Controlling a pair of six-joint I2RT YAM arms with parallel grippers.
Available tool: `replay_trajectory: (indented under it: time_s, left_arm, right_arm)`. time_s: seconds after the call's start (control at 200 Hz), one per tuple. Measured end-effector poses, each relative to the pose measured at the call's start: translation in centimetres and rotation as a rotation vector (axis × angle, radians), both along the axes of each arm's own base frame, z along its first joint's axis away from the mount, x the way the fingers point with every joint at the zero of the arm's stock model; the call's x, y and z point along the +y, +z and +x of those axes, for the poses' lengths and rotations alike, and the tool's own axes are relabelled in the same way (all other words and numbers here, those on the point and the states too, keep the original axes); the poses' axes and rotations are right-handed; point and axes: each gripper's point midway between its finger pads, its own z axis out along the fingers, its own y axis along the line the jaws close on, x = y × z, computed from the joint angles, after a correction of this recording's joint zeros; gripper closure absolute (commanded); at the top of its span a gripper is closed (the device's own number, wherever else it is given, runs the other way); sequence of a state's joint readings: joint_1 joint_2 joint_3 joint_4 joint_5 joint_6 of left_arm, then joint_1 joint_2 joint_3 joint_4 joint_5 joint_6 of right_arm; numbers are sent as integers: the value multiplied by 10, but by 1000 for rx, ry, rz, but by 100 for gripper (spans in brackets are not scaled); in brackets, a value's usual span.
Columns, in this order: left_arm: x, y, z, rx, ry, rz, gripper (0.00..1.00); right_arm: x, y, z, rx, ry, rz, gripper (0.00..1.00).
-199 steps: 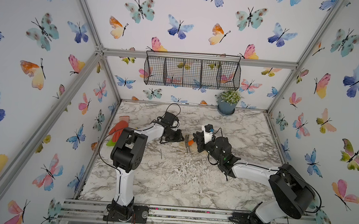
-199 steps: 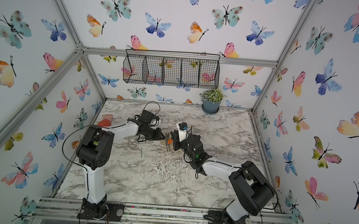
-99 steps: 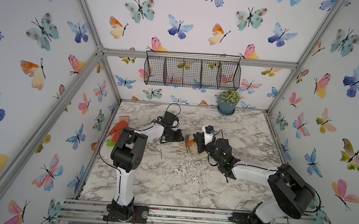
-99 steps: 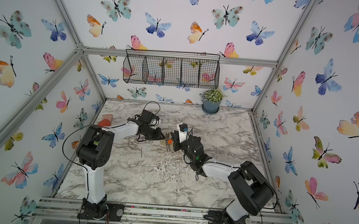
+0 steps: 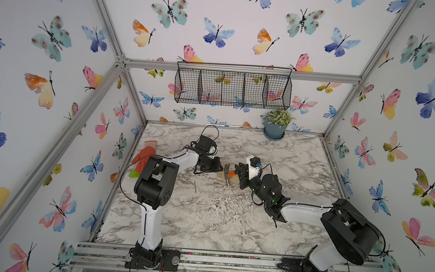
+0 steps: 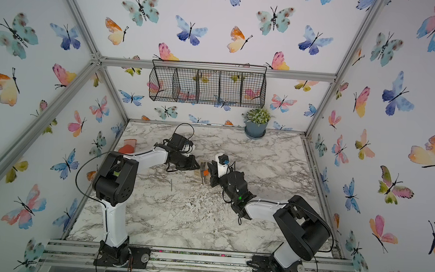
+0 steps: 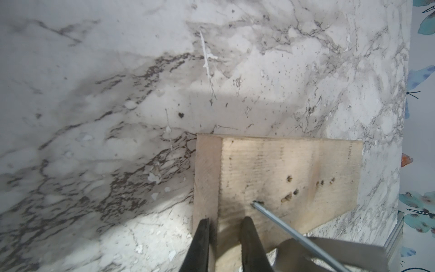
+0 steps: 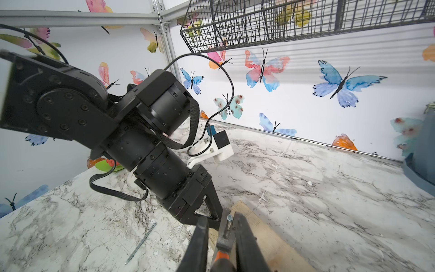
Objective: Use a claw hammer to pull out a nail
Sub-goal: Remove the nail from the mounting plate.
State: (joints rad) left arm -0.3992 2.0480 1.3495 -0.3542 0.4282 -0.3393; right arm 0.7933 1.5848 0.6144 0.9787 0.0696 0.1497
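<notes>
Orange-necked claw hammer [image 8: 222, 249], clamped by the right gripper [image 8: 220, 223], is hooking the nail [image 7: 282, 224]; left gripper [image 7: 224, 220] state unclear.

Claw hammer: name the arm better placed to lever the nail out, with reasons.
Right. The right gripper is shut on the claw hammer, whose claw straddles the nail in the wood block. The left gripper sits at the block's edge, apparently bracing it.
</notes>
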Motion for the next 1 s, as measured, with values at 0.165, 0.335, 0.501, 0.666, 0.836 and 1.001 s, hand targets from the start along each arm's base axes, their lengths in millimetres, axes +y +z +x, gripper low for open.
replay_trajectory:
  time_s: [0.165,0.335,0.501,0.666,0.836,1.001]
  left_arm:
    - [0,0,0,-1,0,0,82]
    - [0,0,0,-1,0,0,82]
    - [0,0,0,-1,0,0,82]
    - [0,0,0,-2,-2,0,82]
    - [0,-1,0,-4,-3,-1,82]
    - [-3,0,5,-25,-4,-8,82]
  right_arm:
    - [0,0,0,-5,-2,-6,97]
    - [0,0,-1,-9,-3,-10,97]
    - [-1,-1,-2,-13,-5,-6,97]
    - [-2,-1,-3,-18,-7,-1,97]
    - [-1,-1,-1,-14,-7,-8,97]
    - [4,3,6,-1,-19,-53,97]
